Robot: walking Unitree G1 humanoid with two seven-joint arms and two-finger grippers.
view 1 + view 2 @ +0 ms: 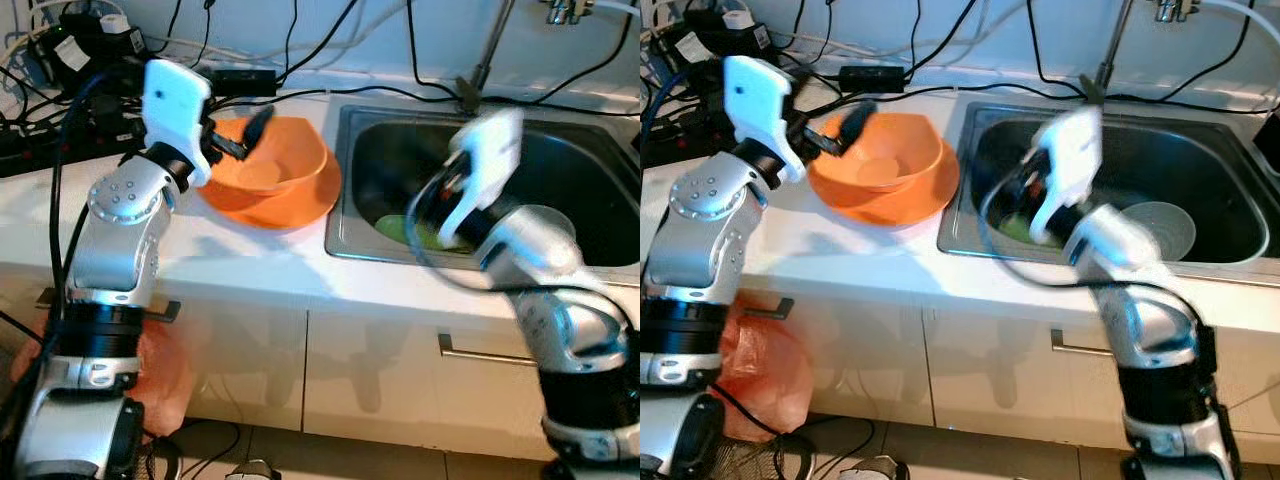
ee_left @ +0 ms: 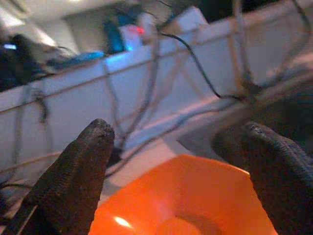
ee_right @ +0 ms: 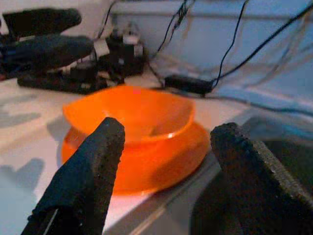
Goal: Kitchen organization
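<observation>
An orange bowl (image 1: 285,160) sits in a wider orange dish (image 1: 290,208) on the white counter, just left of the sink (image 1: 345,250). My left gripper (image 1: 243,135) is at the bowl's left rim, open, with one finger over the bowl and the other outside it. In the left wrist view both fingers (image 2: 78,176) stand wide apart above the orange bowl (image 2: 195,200). My right gripper (image 3: 166,129) is open and holds nothing. It hovers blurred over the sink's left part and points at the orange bowl (image 3: 132,115).
A green item (image 1: 400,230) and a pale translucent bowl (image 1: 1160,228) lie in the sink. A faucet (image 1: 482,60) rises behind it. Cables and a power strip (image 1: 60,60) crowd the counter's back left. An orange bag (image 1: 770,370) hangs below the counter.
</observation>
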